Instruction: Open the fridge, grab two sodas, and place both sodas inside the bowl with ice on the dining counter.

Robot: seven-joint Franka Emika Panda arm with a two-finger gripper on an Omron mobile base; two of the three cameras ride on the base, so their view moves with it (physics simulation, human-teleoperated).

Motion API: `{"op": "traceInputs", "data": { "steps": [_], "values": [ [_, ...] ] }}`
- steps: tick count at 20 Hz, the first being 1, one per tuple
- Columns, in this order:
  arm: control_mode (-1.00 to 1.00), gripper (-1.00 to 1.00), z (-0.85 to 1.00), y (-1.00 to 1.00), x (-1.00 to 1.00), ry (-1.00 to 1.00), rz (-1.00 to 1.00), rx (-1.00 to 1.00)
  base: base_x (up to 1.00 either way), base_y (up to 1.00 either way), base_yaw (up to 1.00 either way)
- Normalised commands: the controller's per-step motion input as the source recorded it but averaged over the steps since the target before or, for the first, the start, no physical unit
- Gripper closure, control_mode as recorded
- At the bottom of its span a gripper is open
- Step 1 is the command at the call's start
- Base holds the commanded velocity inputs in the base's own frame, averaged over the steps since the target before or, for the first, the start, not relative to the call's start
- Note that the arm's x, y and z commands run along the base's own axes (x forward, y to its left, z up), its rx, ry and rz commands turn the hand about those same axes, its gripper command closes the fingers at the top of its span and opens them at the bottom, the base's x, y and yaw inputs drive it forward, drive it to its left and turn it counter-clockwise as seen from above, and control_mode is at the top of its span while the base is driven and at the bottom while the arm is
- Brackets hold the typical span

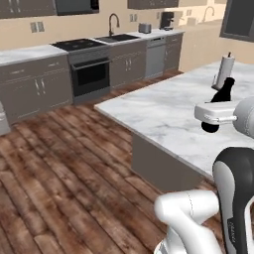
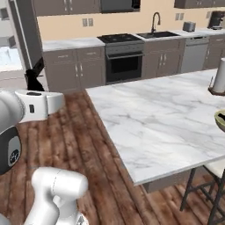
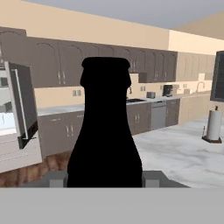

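I have the gripper [image 3: 105,177] closed partway on a black soda bottle [image 3: 105,131], its two fingertips [image 3: 57,178] pressed against the bottle's wide lower body on either side, neck pointing up in the hand view. From the left base view the bottle [image 1: 223,92] sits dark above the white hand, over the dining counter [image 1: 163,116] near its right part; from the right base view I see only a dark sliver of the bottle [image 2: 34,74] above the hand, over the wooden floor [image 2: 83,145] beside the slab's left edge.

The dining counter is a white marble slab with grey veins. A paper towel roll [image 1: 224,69] stands upright on its far right side, and the rim of the olive bowl [image 2: 219,119] peeks in at the right edge of the right base view. Beyond, I see the wall counter [image 1: 30,52] with a black stove [image 1: 82,45], an oven [image 1: 91,74], a sink with faucet [image 1: 115,30] and grey cabinets. The fridge [image 3: 17,113] stands open at the left of the hand view, door swung out, white shelves showing.
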Motion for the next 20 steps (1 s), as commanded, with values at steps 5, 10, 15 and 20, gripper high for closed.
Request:
{"op": "traceInputs", "data": {
  "steps": [5, 10, 15, 20],
  "values": [
    [1.00, 1.00, 0.00, 0.00, 0.00, 0.00, 0.00, 0.00, 0.00, -1.00, 0.00],
    [1.00, 1.00, 0.00, 0.00, 0.00, 0.00, 0.00, 0.00, 0.00, -1.00, 0.00],
    [1.00, 1.00, 0.00, 0.00, 0.00, 0.00, 0.00, 0.00, 0.00, -1.00, 0.00],
    [1.00, 1.00, 0.00, 0.00, 0.00, 0.00, 0.00, 0.00, 0.16, -1.00, 0.04]
  ]
}}
